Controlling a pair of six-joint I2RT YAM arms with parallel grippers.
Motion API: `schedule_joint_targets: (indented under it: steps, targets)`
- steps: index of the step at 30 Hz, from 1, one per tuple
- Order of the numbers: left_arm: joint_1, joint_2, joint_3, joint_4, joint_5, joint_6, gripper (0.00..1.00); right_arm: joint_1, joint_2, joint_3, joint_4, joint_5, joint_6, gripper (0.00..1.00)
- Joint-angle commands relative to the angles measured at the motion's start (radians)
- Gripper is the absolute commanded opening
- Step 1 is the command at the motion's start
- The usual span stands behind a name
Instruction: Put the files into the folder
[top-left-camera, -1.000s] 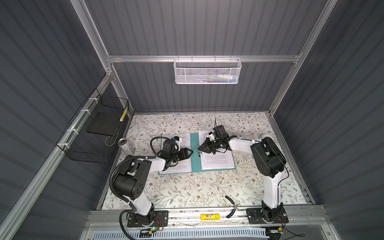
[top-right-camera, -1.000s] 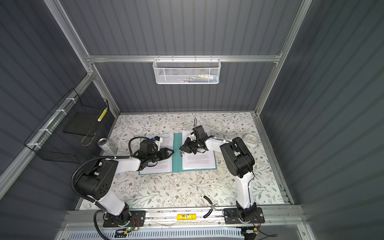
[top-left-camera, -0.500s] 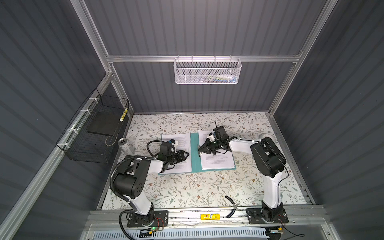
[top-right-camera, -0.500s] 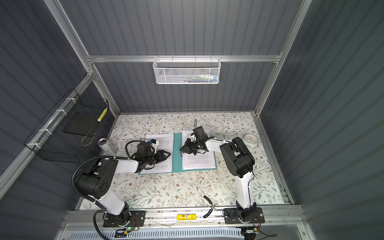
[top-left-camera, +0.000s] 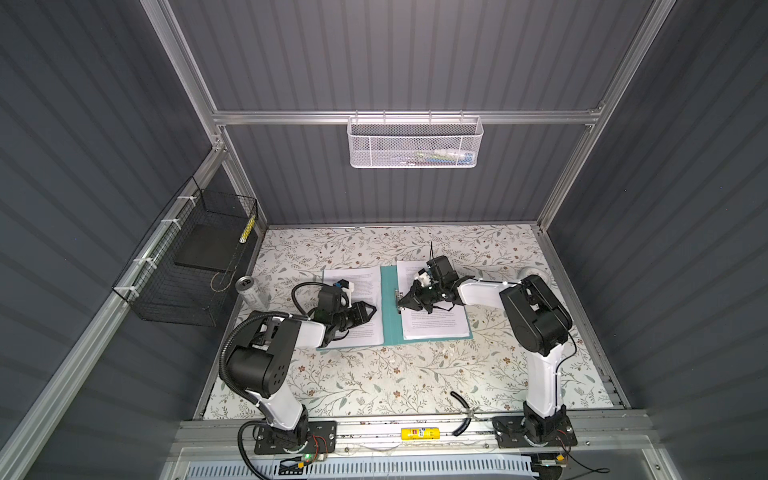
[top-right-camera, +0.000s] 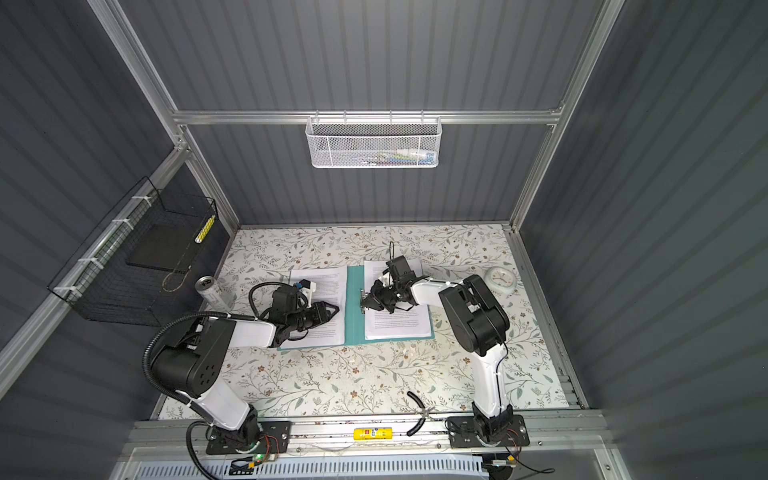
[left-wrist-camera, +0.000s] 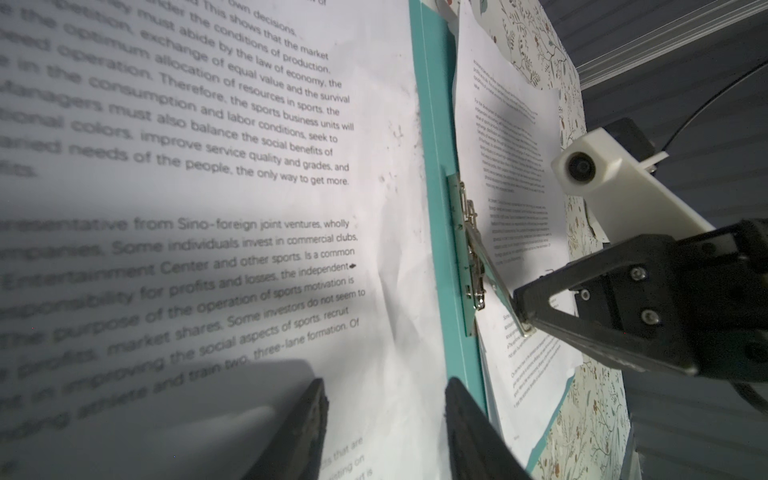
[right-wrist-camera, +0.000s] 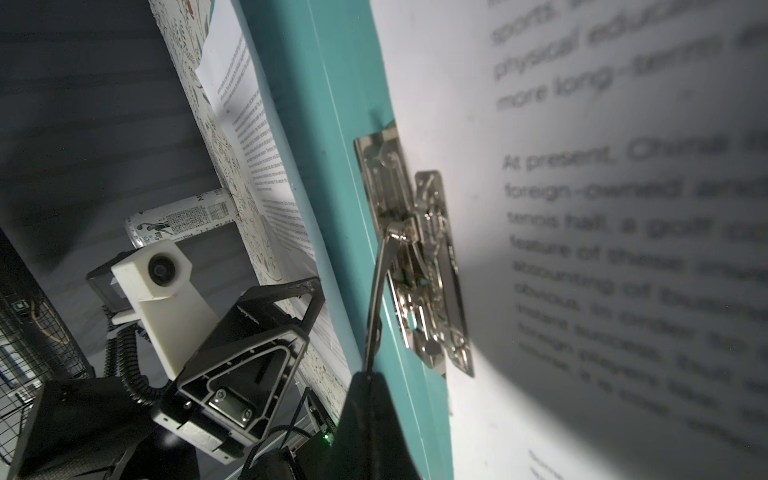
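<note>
- The floral table is the biggest thing in here. The folder lies open and flat around the middle of it, teal inside up, with the spine running near to far.
- The files are white printed pages sitting on the folder. The left sheet is on the left cover and the right sheet is on the right cover, with the bare teal spine strip between them.
- The left gripper is low over the left sheet, pointing right toward the spine.
  - In the left wrist view its fingers stand partway apart with nothing between them.
  - One finger is over the sheet's right margin and the other is right at the teal edge.
  - Can't tell if they actually touch the paper.
- The right gripper reaches left across the right sheet, tip down at the spine. It's pinched tight on the clip lever.
- A drink can stands at the table's left edge and a small white clock is off to the right, both well apart from the folder.
- The metal clip sits on the spine just beside the right sheet's left edge.
  - Its lever is tilted up off the folder, with the free end in that gripper's tip.
  - Whether the page is tucked under the clip, I can't tell.
</note>
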Motion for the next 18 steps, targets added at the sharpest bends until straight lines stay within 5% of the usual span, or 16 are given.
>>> schedule_joint_targets:
  steps: [1,18]
  targets:
    - [0.007,-0.013,-0.024,-0.032,-0.011,0.004,0.48,0.009,0.032,0.005,-0.133,0.087,-0.084,0.00]
    - [0.011,0.011,-0.029,-0.025,-0.008,0.007,0.48,0.025,0.111,0.025,-0.245,0.201,-0.164,0.00]
